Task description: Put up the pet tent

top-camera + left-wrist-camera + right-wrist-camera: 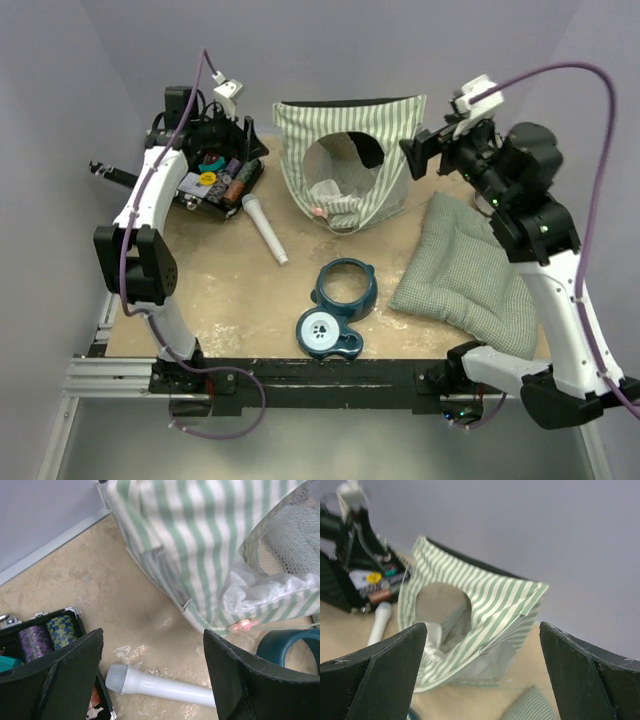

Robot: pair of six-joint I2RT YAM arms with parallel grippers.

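Pet tent (350,165) sat at the far middle of the desk (250,290), arched doorway facing near, top edge sagging between its two upper corners. White mesh and crumpled fabric showed inside the doorway.

My left tool (152,640) was spread wide, nothing between the fingers (65,675). It hung left of the tent, well clear of the fabric. In the left wrist view the striped wall filled the upper right. Under this tool lay the white microphone (160,685) and the corner of the open black case (50,630).

My right tool (482,630) was also spread wide and held nothing. It sat just right of the tent's upper right corner. In the right wrist view the corner stood ahead of the fingers with a gap; no contact that I could see.

Green checked cushion (470,270) lay right of the tent and nearer. Teal bowl stand (338,308) sat near of the tent, apart from it.
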